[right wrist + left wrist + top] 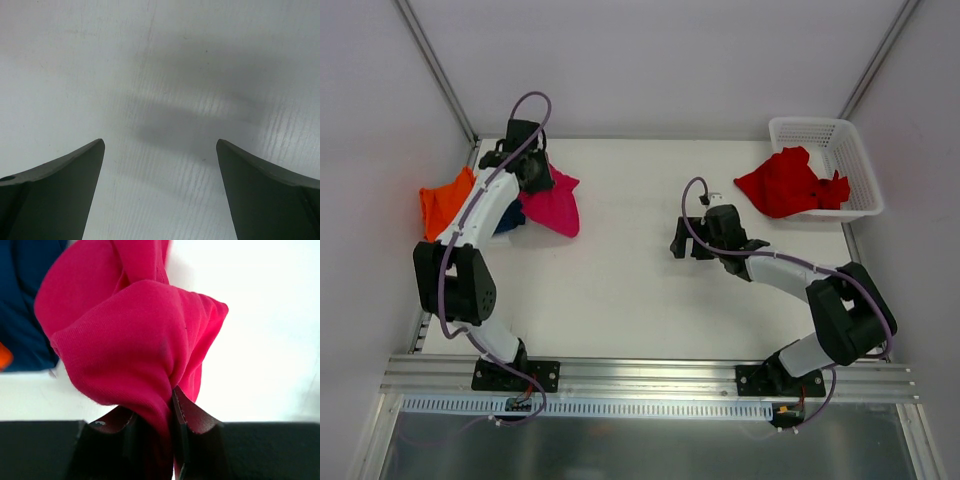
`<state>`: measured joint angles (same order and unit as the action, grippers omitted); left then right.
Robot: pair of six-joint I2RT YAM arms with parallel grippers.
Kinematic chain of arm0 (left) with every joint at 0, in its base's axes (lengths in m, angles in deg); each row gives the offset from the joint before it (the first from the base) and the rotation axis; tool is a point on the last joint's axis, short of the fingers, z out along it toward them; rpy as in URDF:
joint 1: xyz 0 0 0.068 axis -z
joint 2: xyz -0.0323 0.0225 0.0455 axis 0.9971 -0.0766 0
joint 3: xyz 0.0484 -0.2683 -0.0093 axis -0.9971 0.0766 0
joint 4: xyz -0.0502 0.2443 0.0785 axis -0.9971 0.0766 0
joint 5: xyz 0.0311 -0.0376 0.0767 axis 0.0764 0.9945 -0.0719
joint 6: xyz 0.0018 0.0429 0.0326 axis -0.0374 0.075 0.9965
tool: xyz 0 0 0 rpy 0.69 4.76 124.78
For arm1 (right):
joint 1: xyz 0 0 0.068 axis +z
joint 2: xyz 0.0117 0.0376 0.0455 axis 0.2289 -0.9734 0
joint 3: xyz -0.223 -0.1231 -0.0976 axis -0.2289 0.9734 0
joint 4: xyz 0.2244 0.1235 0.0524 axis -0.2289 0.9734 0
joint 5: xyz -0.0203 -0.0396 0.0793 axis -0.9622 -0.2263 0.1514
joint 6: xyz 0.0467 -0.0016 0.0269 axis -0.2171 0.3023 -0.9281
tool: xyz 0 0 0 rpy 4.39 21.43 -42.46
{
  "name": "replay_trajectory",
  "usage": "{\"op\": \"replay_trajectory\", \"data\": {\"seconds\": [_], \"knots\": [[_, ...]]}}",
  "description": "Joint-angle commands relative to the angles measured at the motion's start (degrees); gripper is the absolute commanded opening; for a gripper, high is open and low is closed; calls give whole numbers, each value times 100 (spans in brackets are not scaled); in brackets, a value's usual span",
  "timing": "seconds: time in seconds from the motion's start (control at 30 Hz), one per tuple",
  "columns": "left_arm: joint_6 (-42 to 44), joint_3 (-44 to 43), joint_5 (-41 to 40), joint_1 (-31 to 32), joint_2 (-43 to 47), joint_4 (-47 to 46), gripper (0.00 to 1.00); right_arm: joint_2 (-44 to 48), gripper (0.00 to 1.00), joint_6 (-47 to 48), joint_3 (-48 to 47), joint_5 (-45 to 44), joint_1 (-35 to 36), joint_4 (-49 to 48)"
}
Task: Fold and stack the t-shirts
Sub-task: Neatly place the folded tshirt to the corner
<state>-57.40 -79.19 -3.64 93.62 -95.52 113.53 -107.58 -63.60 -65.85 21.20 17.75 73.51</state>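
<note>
A magenta-pink t-shirt point(556, 203) hangs bunched above the table's far left, and my left gripper point(532, 170) is shut on a fold of it. In the left wrist view the pink cloth point(130, 340) balloons out from between the two dark fingers point(197, 420). Beside it lie an orange t-shirt point(444, 203) and a navy blue t-shirt point(510, 220), mostly hidden by my left arm; the navy cloth point(22, 305) shows behind the pink. A bright red t-shirt point(788, 182) hangs half out of the basket. My right gripper point(685, 243) stands open over bare table, its fingers point(60, 175) wide apart with nothing between them.
The white mesh basket point(845, 140) stands at the far right corner. The white table point(630, 270) is bounded by grey walls and metal posts at left and right, with an aluminium rail along the near edge where the arm bases sit.
</note>
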Motion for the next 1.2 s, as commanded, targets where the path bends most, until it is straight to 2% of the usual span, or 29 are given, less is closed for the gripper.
{"op": "replay_trajectory", "data": {"seconds": [0.0,0.2,0.33,0.67,0.87,1.07,1.17], "knots": [[428,-1143,250,-264,-335,636,0,257,100,63,9,-20,31,-81],[815,-2707,539,-818,-801,1524,0,248,99,-8,97,24,31,-177],[938,-3569,803,-1423,-1065,1982,0,152,99,-34,80,120,31,-239],[859,-3316,1130,-2409,-987,2097,0,265,99,-78,44,217,66,-169],[692,-2938,647,-2655,-977,2079,0,511,99,-78,176,217,92,-142],[657,-3316,1226,-2840,-1390,2070,0,766,99,53,282,112,119,42],[605,-3421,963,-2858,-1478,2088,0,854,99,124,299,41,110,156]]}}
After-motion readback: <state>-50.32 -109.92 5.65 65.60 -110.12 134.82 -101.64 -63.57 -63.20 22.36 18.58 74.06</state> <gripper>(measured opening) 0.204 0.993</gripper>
